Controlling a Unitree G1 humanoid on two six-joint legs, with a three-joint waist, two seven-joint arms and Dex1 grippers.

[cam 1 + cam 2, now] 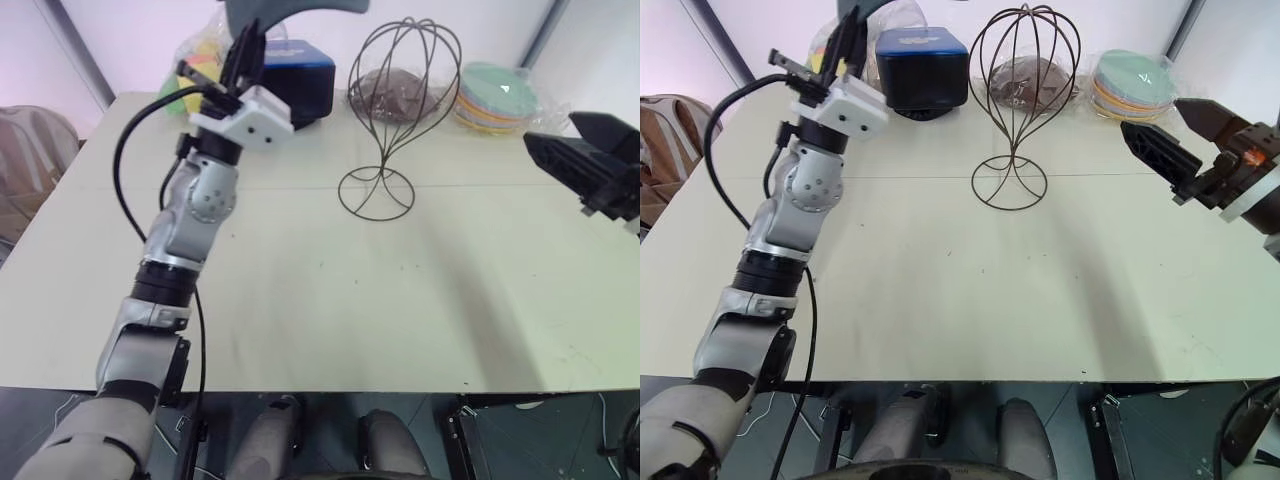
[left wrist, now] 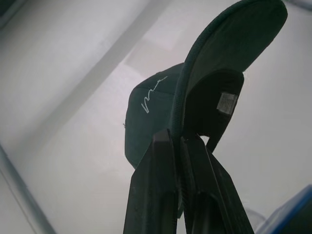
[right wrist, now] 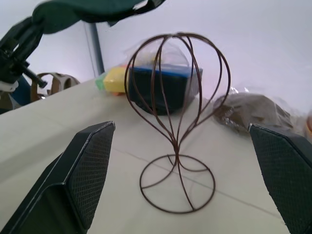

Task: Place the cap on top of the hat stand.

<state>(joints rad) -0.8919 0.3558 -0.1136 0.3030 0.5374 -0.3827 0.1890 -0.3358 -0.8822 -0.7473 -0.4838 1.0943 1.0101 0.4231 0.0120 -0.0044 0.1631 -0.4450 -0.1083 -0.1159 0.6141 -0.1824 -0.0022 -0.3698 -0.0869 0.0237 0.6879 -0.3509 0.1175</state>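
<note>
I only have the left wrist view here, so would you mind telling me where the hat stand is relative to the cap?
Observer: The hat stand stands on the table, to the right of the raised cap, which is held higher than the stand's top.
Operator: Thank you. Is the other gripper near it?
Observer: The right gripper is open, empty, and faces the stand.
Operator: Is anything behind the stand?
Observer: A brown item in clear plastic lies just behind it.

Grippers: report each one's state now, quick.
Left gripper: shut on the cap, gripping its brim.
Right gripper: open, holding nothing.
</note>
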